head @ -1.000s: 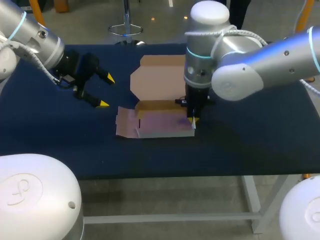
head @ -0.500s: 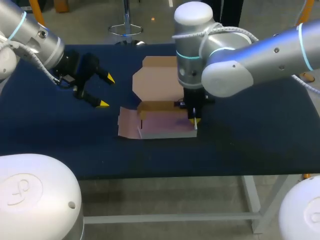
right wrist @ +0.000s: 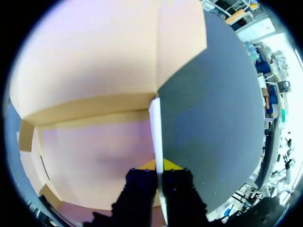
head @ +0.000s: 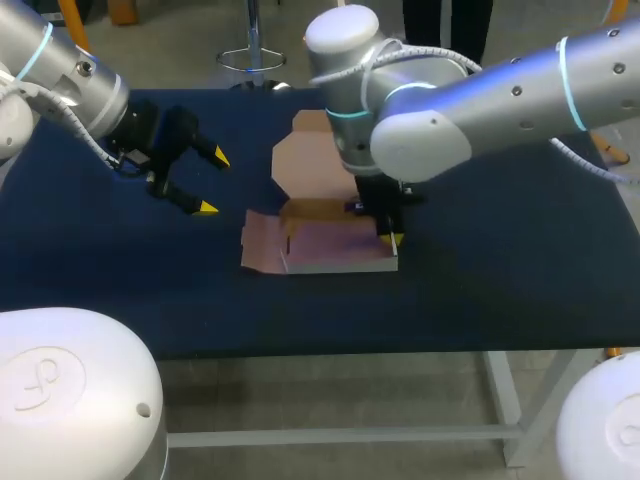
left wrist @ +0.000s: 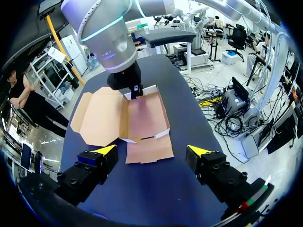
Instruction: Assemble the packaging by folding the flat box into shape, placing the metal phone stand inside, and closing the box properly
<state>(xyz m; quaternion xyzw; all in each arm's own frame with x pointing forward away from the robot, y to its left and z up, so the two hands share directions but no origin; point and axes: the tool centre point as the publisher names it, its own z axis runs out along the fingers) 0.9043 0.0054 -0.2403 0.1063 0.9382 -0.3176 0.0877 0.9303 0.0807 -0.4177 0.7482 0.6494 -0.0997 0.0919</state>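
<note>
**No legible writing in any view**

No words, numbers or signs can be read on the cardboard box; its brown and pale faces are seen plain in all three views. The same is found for the dark worktop. A raised curling mark is seen on the white rounded housing at the near left of the head view, but it cannot be made out as letters. In the left wrist view a small pale tag is seen on the body of the right claw, too small to be read.
</note>
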